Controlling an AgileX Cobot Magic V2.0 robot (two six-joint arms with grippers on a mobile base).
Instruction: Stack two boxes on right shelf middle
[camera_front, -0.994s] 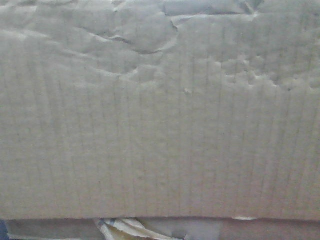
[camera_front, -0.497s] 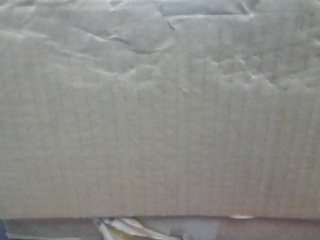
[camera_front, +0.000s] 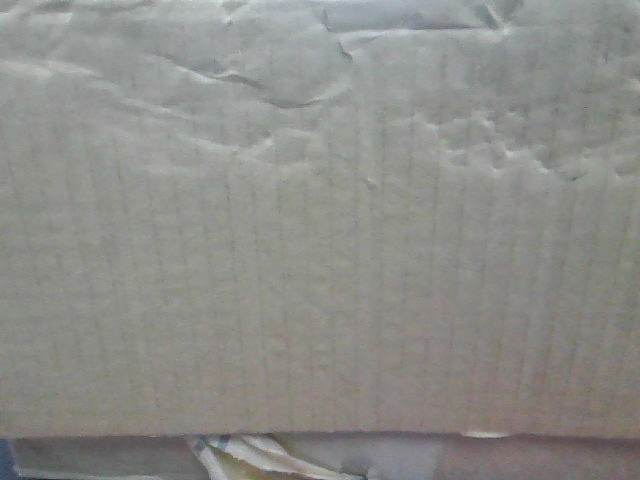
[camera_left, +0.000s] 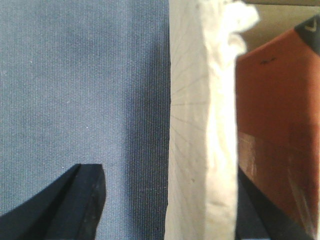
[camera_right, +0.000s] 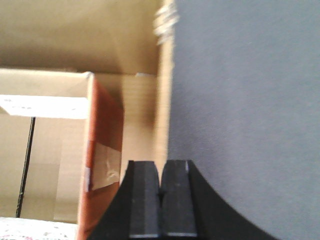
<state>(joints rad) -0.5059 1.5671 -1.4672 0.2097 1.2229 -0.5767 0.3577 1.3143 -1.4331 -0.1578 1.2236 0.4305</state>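
Corrugated cardboard box (camera_front: 320, 260), creased face, left fingers (camera_left: 85, 205) apart astride frayed wall (camera_left: 200, 125), right fingers (camera_right: 145, 200) pressed together

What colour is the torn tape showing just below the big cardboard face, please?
The torn tape is pale yellowish-white, clearest in the front-facing view.

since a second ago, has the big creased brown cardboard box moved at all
No. The creased brown cardboard box has its bottom edge on the same line as before, just above the torn yellowish tape below it.
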